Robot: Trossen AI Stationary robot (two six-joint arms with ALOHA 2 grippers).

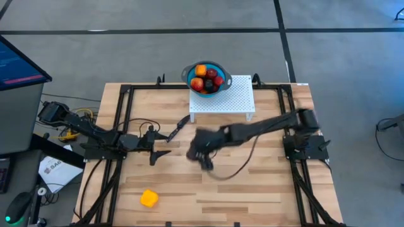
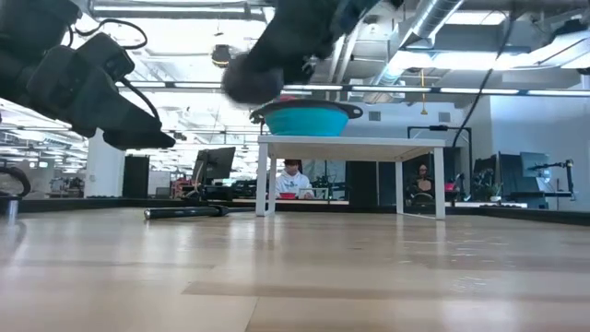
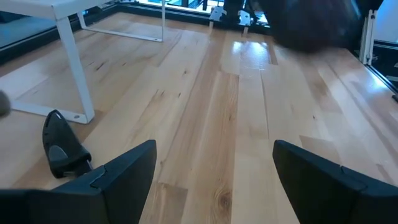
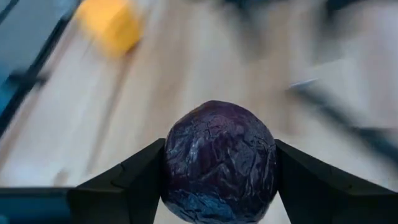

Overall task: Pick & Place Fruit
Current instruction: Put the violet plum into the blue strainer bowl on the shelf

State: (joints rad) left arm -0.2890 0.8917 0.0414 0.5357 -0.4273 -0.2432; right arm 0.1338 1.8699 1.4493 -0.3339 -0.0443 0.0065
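A dark purple crinkled fruit (image 4: 219,162) sits between the fingers of my right gripper (image 4: 219,186), which hangs above the middle of the table (image 1: 201,151) and shows blurred in the low view (image 2: 253,78). A blocky yellow fruit (image 1: 149,198) lies on the wood near the table's near edge and appears blurred in the right wrist view (image 4: 112,25). Several red, orange and dark fruits (image 1: 206,79) fill the blue bowl (image 1: 189,71) on the white stand. My left gripper (image 1: 163,145) (image 3: 214,180) is open over bare wood, left of the right gripper. My right gripper pinches the purple fruit across its middle, one finger (image 4: 134,180) on its left flank (image 4: 174,168) and the other finger (image 4: 308,180) on the opposite flank. The fruit is lifted clear of the table, well above it in the low view.
The white perforated stand (image 1: 237,101) sits at the table's far edge, its legs (image 3: 74,74) near my left gripper. A slim black knife (image 1: 178,128) (image 3: 62,146) lies on the wood just beyond the left gripper. A black frame (image 1: 120,107) borders the table. Bare wood (image 1: 252,189) spreads on the near right.
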